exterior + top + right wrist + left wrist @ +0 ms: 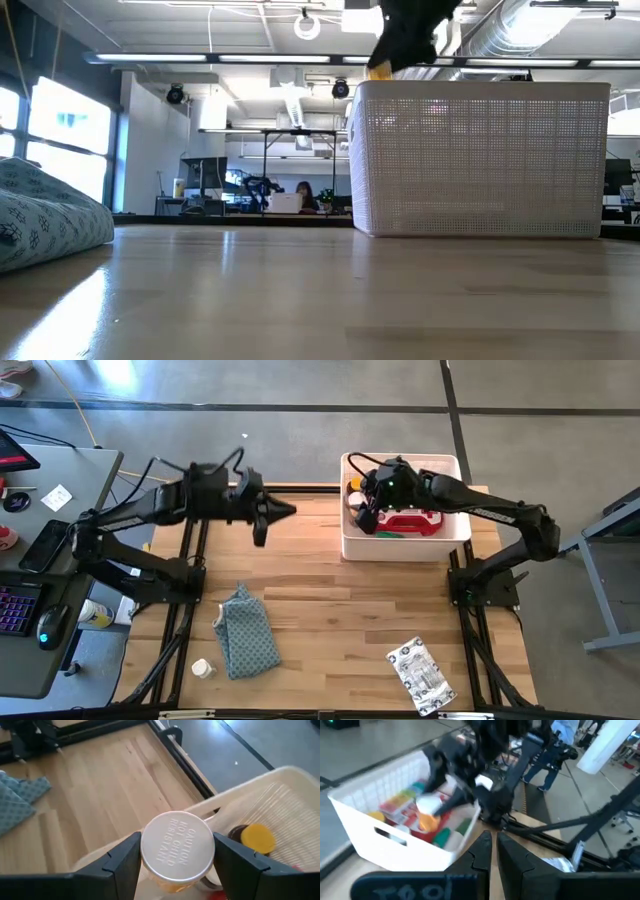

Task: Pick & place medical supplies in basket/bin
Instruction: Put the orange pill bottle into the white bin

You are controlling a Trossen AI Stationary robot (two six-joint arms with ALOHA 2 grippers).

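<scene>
The right claw [175,857] grips an amber pill bottle with a white embossed cap [178,845] above the near-left corner of the white slotted plastic bin [400,550], which sits at the far edge of the wooden counter [330,610]. The left claw [283,511], clenched on nothing, hovers over the counter's far edge, well clear of the bin. Open wood lies between the bin and the counter's near items: a blue-grey patterned cloth [243,633], a small white bottle [203,669] and a silver-white packet [422,675] near the front edge. Inside the bin lie a red case [412,523], a rainbow pill organizer [400,802] and green tubes [451,832]; the arm hides other contents.
</scene>
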